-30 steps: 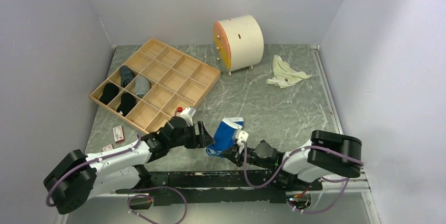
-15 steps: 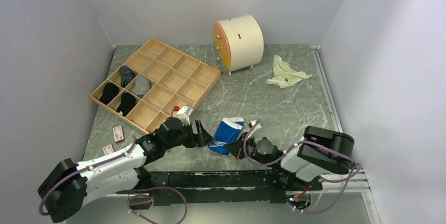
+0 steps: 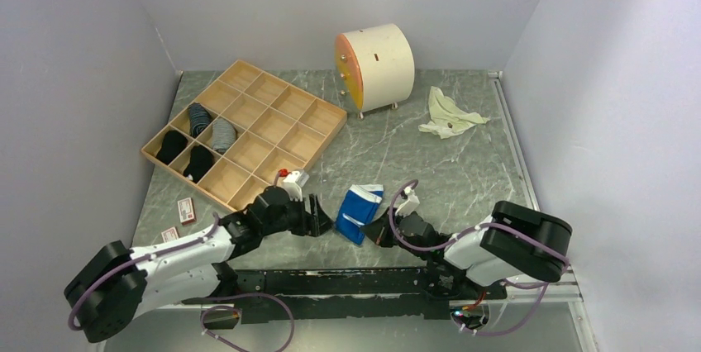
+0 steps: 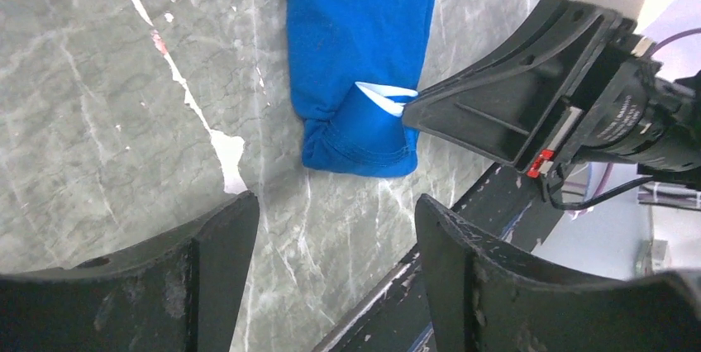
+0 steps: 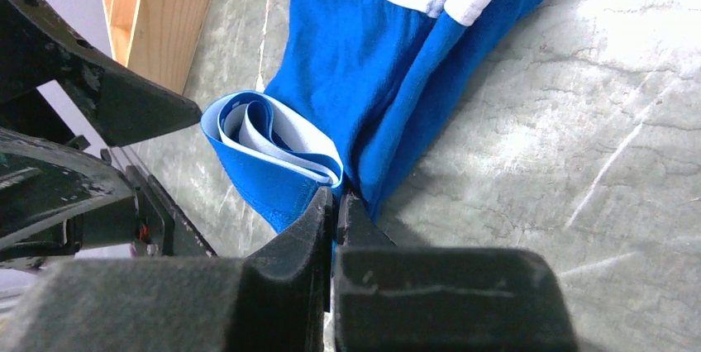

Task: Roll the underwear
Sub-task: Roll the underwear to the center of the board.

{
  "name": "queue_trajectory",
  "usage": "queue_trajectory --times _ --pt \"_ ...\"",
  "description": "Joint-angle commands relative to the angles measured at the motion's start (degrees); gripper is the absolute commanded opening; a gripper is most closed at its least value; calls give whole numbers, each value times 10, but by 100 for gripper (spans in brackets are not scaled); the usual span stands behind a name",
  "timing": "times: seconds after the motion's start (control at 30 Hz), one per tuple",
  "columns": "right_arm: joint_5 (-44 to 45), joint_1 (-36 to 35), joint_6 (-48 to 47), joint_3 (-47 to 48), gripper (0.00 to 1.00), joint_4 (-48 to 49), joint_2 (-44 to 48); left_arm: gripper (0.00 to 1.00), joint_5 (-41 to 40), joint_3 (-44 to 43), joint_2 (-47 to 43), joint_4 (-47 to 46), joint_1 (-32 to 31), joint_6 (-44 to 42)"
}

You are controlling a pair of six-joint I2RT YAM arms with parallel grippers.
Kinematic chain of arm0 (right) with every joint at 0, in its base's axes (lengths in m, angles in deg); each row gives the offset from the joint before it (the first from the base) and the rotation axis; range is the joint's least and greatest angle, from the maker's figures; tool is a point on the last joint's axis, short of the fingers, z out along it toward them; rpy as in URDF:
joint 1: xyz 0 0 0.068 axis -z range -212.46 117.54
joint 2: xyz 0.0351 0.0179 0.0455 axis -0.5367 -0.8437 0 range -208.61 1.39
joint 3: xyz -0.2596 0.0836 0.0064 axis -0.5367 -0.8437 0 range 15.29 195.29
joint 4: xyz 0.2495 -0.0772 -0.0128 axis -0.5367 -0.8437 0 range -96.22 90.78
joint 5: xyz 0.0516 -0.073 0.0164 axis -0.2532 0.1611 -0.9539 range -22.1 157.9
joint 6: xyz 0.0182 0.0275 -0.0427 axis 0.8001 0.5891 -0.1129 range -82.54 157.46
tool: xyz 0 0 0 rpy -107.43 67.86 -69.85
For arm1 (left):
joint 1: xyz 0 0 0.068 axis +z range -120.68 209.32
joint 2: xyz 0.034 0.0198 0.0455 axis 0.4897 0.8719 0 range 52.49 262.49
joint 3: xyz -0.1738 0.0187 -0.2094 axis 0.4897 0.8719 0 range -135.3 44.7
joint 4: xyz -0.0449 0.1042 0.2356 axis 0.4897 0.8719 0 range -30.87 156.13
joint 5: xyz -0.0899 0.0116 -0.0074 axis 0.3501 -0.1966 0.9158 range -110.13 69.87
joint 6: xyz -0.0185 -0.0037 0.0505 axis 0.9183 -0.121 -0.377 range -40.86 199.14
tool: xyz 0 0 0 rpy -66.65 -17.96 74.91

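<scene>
Nearest the arm bases, we see the right gripper (image 5: pixel 336 201) with its jaws pressed together on the near, curled end of the blue underwear (image 3: pixel 357 212). The garment lies on the marbled table (image 3: pixel 430 170) between the two arms (white waistband at its far end). The left gripper (image 4: pixel 335 216) stands just beside the garment on its left, jaws spread wide and holding nothing. Farther back on the left we note a wooden compartment tray (image 3: pixel 273 125) with dark bundles (image 3: pixel 198 118) in four left-hand cells. Farthest stand a cream drum (image 3: pixel 380 63) with an orange face and a pale crumpled cloth (image 3: pixel 449 114).
</scene>
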Motion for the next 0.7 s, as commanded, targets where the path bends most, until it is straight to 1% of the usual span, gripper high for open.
queue_trajectory --times 0.0,0.13,0.3,0.33,0.37,0.4,0.43,0.5,0.57,0.67 --pt "14 8 4 7 0 -53 11 73 45 -3 57 -94 2 -29" --pt "11 9 -6 12 0 -64 17 76 68 -2 112 -160 2 -14" --pt "9 10 -13 19 0 -82 27 76 62 -2 166 -206 2 -4" --pt "7 10 -17 19 0 -82 28 76 57 -1 177 -217 2 -1" --pt "6 11 -19 20 0 -83 29 72 51 1 187 -227 2 3" --pt "5 11 -21 19 0 -83 30 69 44 0 199 -231 2 10" --pt "4 12 -22 20 1 -82 31 68 30 -3 210 -230 2 13" --pt "0 13 -26 22 3 -84 32 69 11 -5 237 -234 2 22" --pt "-4 15 -31 27 4 -88 33 68 -8 -3 261 -241 2 31" --pt "-9 17 -43 34 8 -105 41 67 -40 -7 283 -216 2 46"
